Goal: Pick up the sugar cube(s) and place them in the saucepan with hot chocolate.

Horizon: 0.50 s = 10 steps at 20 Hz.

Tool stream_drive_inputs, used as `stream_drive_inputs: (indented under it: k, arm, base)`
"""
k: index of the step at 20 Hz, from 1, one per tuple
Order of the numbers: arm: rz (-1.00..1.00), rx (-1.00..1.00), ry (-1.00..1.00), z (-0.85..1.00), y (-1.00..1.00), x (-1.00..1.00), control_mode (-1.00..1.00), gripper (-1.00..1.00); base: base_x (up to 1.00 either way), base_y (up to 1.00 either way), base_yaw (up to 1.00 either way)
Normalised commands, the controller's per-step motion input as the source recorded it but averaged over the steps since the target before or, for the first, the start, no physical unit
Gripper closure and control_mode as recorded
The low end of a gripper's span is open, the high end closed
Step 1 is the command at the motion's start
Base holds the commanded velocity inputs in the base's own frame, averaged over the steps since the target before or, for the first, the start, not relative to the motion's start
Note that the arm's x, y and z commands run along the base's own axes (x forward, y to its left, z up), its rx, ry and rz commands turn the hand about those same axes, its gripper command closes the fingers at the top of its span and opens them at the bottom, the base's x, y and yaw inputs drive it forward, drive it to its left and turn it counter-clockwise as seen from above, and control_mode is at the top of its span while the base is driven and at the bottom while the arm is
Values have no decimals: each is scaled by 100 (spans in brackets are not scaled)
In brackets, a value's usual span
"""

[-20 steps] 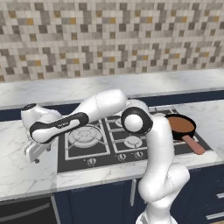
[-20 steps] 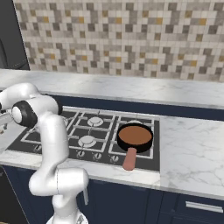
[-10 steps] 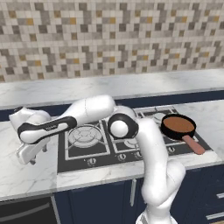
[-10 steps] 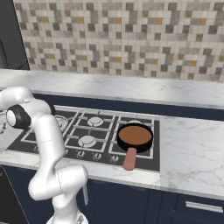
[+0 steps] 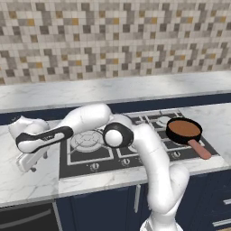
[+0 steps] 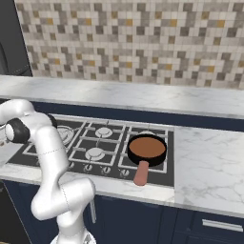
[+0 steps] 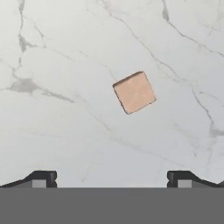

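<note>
marble desk (image 7: pixel 52 57) fills the hand view, one sugar cube (image 7: pixel 134 92) lying rotated above centre. the claw (image 7: pixel 111 179) is open and empty; closing across the cube's corners could flick it away.

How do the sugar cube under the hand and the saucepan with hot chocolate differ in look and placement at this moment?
The sugar cube is a plain light tan-orange block with square faces; the saucepan is round and black, holds brown liquid, and has a reddish-pink handle.
The sugar cube lies on bare white marble counter beneath the open gripper; the saucepan sits on the stove's right side, far from the hand.
The sugar cube is tiny and the saucepan about burner-sized.
Neither is touched by the gripper.
</note>
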Motion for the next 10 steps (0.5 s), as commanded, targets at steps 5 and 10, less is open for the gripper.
stream_drive_inputs:
  k: [5, 10]
  arm:
    - [0, -2, 7, -28, 0, 35, -100, -100]
    - [0, -1, 5, -21, 12, 42, -100, -100]
  base:
    - [0, 0, 0]
    - [0, 0, 0]
